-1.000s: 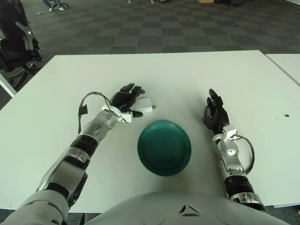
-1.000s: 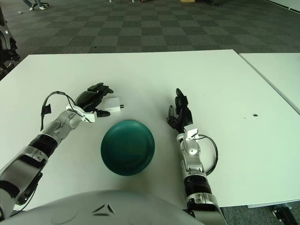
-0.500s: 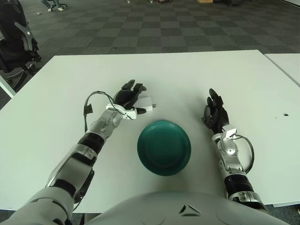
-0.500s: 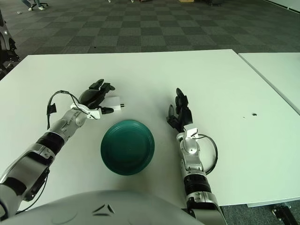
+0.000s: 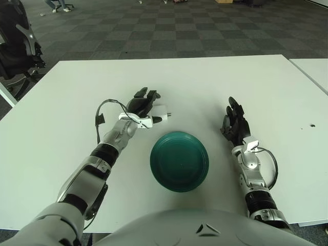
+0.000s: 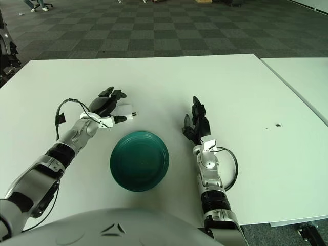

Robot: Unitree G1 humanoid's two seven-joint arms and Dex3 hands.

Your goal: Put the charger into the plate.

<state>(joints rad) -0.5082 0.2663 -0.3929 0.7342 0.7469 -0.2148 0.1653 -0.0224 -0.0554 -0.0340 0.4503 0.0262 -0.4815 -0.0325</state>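
Charger (image 5: 160, 111): one white block, lying on the white table (image 5: 277, 87) at about 11 o'clock from the plate (image 5: 179, 161), near its far-left rim but not touching it. Its prongs are seen at the right end, so the long axis is judged to run roughly 9-to-3 o'clock, prongs toward 3.

Left hand (image 5: 143, 106): placed directly over and against the left part of the charger, black fingers (image 5: 145, 95) spread above it and pointing toward 1 o'clock. Whether the charger is actually gripped or only covered cannot be told from either eye view; no lift off the table is evident.

Key relation for the coming move: the charger lies at the fingertips of the left hand, on its 3 o'clock side, and the plate lies toward 5 o'clock from that hand. The left hand is clearly the nearer one. A short carry toward 5 o'clock is judged sufficient once a grip is secured.

Right hand (image 5: 233, 123): noted at 3 o'clock of the plate, well apart from the charger, fingers extended and relaxed, nothing held.

Count: chargers, one; plates, one (dark green, round, nothing in it); hands, two; tables, one in use, with the corner of a second table (image 5: 313, 69) at 2 o'clock.

Task status: judged as the grasp step; the charger is not yet in the plate.
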